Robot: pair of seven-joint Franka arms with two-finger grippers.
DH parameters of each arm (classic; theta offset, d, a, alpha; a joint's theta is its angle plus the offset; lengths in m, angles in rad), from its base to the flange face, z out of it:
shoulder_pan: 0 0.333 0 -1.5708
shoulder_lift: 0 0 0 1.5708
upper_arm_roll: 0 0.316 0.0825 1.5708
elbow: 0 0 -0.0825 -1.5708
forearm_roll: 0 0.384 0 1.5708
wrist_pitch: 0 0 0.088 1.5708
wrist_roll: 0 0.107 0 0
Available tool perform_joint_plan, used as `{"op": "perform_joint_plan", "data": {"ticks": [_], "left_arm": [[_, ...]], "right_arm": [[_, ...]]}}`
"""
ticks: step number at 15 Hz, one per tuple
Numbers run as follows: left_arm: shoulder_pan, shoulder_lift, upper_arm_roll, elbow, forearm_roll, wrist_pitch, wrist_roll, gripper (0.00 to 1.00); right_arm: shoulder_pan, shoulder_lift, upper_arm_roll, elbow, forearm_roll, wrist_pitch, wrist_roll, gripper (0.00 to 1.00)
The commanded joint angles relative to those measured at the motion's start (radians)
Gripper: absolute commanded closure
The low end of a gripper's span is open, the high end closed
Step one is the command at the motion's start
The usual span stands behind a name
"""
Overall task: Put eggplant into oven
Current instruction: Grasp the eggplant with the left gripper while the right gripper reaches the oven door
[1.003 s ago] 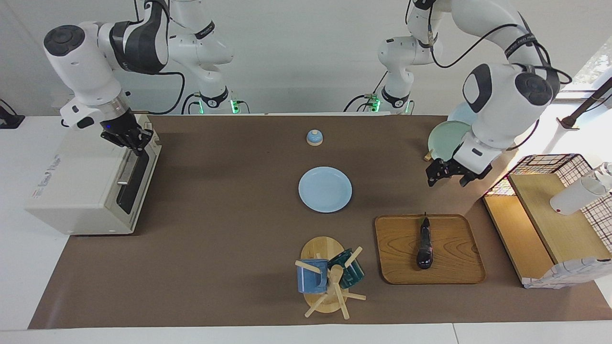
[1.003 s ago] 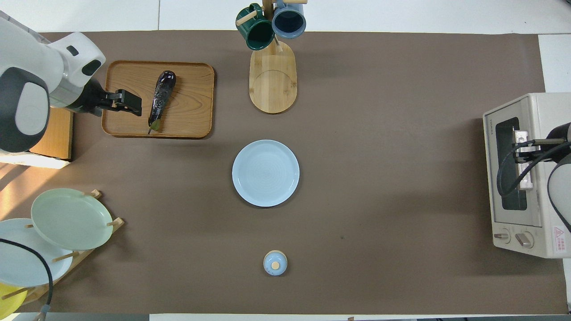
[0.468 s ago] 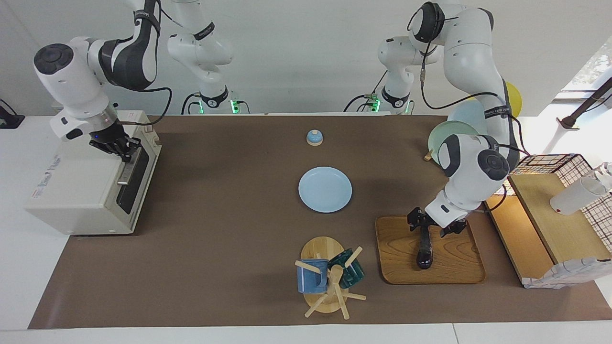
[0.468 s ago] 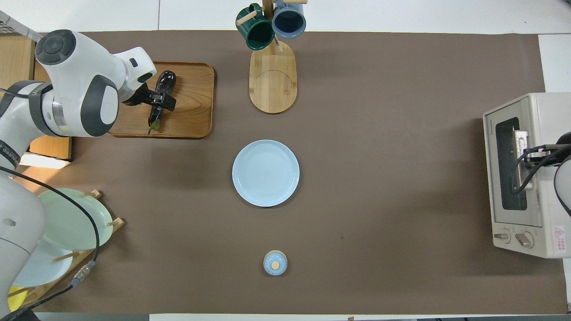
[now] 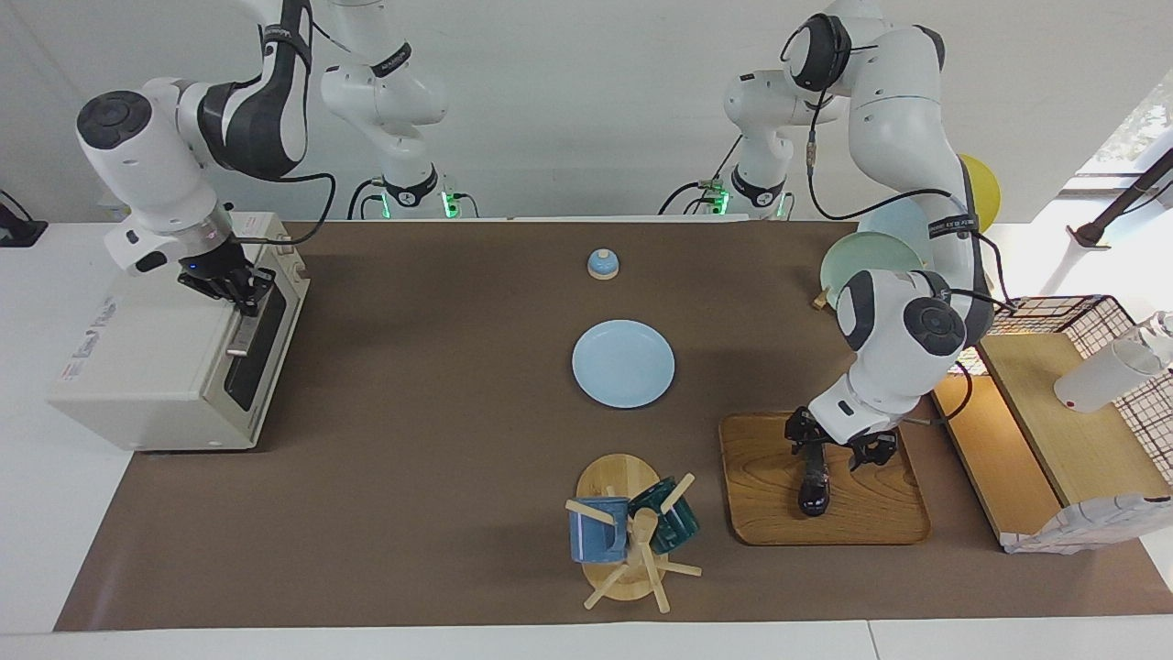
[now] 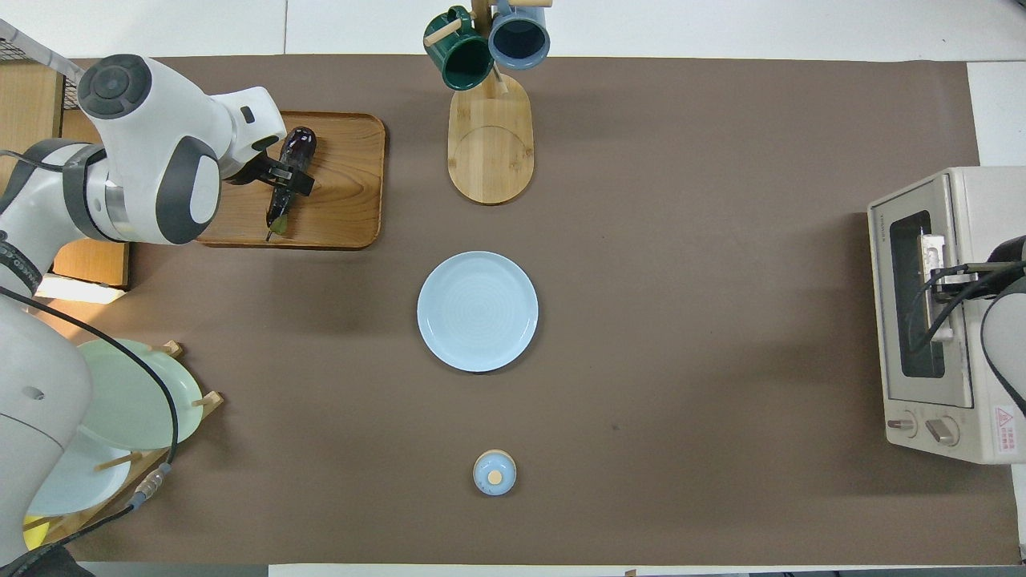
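Note:
The dark purple eggplant [image 5: 813, 488] [image 6: 299, 144] lies on a wooden tray [image 5: 875, 515] [image 6: 346, 204] toward the left arm's end of the table. My left gripper [image 5: 830, 445] [image 6: 282, 175] is low over the eggplant's stem half, open, with a finger on either side of it. The off-white oven [image 5: 151, 367] [image 6: 987, 192] stands at the right arm's end with its dark glass door [image 5: 255, 353] closed. My right gripper [image 5: 229, 280] [image 6: 944, 272] is at the top of the door by the metal bar handle [image 5: 238, 337].
A light blue plate [image 5: 623, 363] lies mid-table, a small blue domed piece [image 5: 602, 264] nearer the robots. A mug tree [image 5: 628, 532] with two mugs stands beside the tray. A plate rack [image 5: 861, 261] and a wooden shelf with wire basket [image 5: 1054, 412] flank the left arm.
My left gripper moved a little across the tray and came down onto the eggplant. My right gripper shifted slightly along the top of the oven door.

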Motion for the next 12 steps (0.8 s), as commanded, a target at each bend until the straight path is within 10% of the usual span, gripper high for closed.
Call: {"op": "perform_joint_plan", "data": {"ticks": [1,7,12], "left_arm": [[-0.011,0.006,0.005,-0.024,0.028,0.044,0.013,0.05],[-0.014,0.008,0.005,-0.026,0.028,0.044,0.013,0.26],[-0.009,0.006,0.007,-0.021,0.030,0.037,0.014,0.97]], "right_arm": [[0.033,0.020,0.006,-0.075,-0.004,0.102,0.041,1.00],[0.117,0.101,0.006,-0.163,0.010,0.303,0.182,1.00],[0.137,0.140,0.010,-0.230,0.019,0.448,0.204,1.00]]}}
